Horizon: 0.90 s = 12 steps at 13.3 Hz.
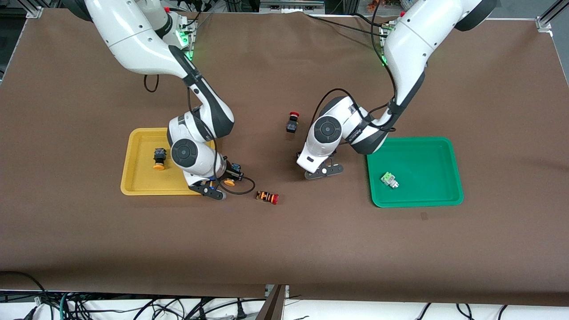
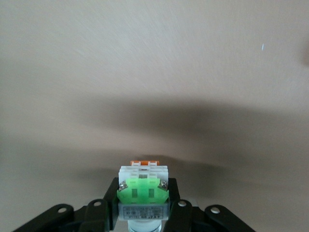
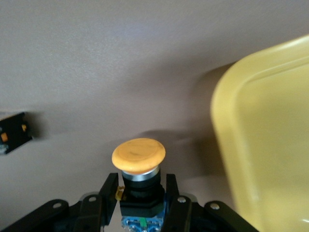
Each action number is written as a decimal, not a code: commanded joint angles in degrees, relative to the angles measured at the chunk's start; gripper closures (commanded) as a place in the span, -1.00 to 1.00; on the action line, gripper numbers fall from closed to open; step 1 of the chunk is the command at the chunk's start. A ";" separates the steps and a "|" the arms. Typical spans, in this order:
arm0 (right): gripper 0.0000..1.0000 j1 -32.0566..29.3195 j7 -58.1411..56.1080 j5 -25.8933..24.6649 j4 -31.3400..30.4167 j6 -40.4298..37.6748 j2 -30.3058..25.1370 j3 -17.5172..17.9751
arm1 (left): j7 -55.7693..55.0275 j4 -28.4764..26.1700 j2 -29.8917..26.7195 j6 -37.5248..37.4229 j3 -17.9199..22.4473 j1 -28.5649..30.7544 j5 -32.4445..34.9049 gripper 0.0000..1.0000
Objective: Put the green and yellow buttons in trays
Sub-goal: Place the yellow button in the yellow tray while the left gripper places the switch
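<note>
The right gripper (image 1: 222, 180), over the table just beside the yellow tray (image 1: 138, 186), pinches a yellow-capped button (image 3: 139, 157) between its fingers. The left gripper (image 1: 323, 171), over bare cloth near the green tray (image 1: 449, 195), clamps a green button (image 2: 143, 192).

Even overhead light fills the front view; the brown table (image 1: 284, 249) shows no glare, and the arms drop only short soft shadows toward 6 o'clock. Both wrist views look washed out and soft. In the left wrist view a broad blurred shadow band crosses the middle from 9 to 3 o'clock, and the green button (image 2: 143, 193) at 6 o'clock is sharpest. In the right wrist view the yellow tray (image 3: 265, 145) at 3 o'clock is out of focus.
</note>
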 commanded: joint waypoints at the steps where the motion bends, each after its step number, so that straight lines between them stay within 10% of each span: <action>1: 1.00 -2.95 -14.84 -0.78 1.90 -11.34 -3.30 -3.54 | 9.73 -0.42 -6.36 -9.96 0.17 5.15 1.29 1.00; 6: 0.88 -3.31 -28.63 -0.69 -3.90 -14.53 -4.09 -9.63 | 33.38 -1.65 -6.29 -14.39 0.26 19.56 9.01 0.89; 7: -0.69 -3.31 -27.92 -0.69 -4.34 -15.23 -4.79 -9.72 | 36.81 -1.82 -5.68 -13.78 0.25 21.59 9.12 0.86; 9: -1.00 -4.36 -28.27 -0.60 -3.74 -18.56 -7.25 -9.63 | 39.56 -2.35 -3.13 -10.99 0.25 25.20 9.12 0.74; 12: -1.00 -6.64 -29.67 -0.60 -1.98 -21.82 -13.48 -9.72 | 40.11 -3.85 -4.08 -9.64 -0.18 26.80 8.51 -0.99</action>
